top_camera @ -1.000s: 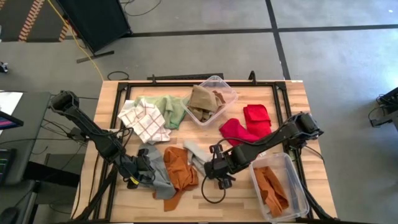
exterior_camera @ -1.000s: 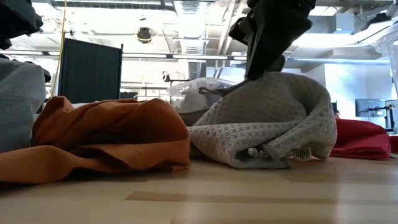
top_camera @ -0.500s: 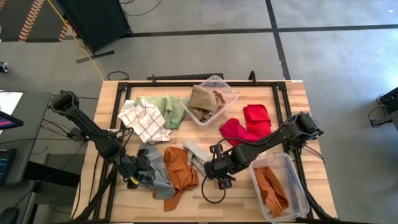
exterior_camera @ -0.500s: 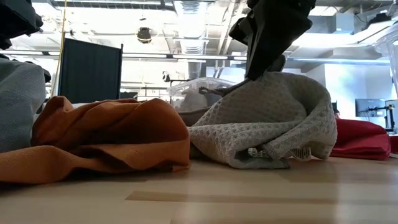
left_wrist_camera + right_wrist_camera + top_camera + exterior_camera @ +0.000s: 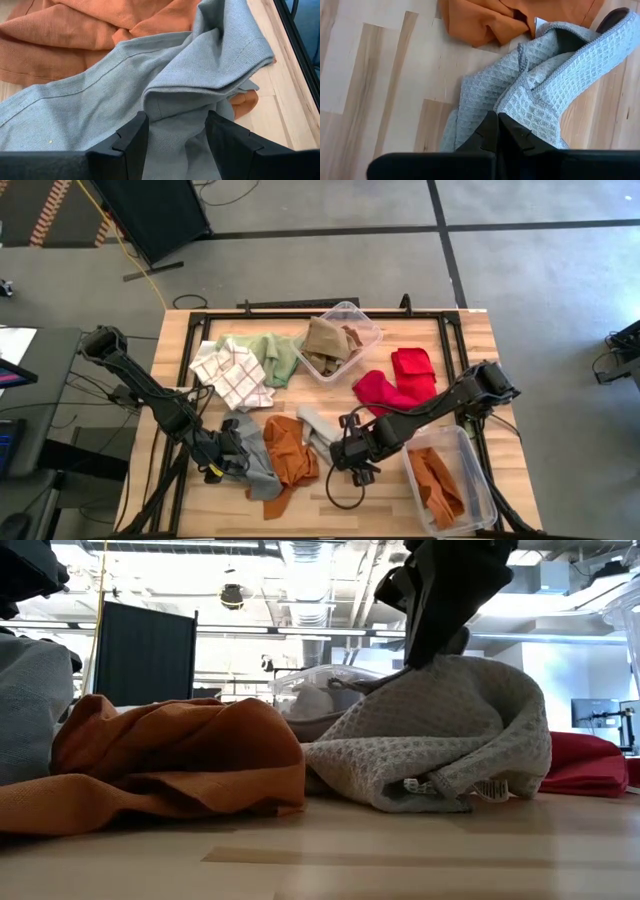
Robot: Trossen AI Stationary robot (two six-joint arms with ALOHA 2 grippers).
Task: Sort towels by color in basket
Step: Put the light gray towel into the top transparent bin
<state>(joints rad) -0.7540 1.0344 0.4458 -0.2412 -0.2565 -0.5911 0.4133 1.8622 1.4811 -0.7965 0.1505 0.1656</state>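
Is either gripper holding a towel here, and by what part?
The right gripper is shut on a raised fold of the grey waffle towel. The left gripper straddles a fold of the blue-grey towel.

Bin (image 5: 340, 340) at table (image 5: 470, 350) rear centre; second bin (image 5: 450, 480) front right; towels (image 5: 290, 450) between.

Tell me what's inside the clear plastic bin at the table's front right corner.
The clear plastic bin holds rust orange cloth, crumpled along its length. Whether that is one towel or several, and anything beneath it, cannot be seen. The right arm passes beside the bin's far end.
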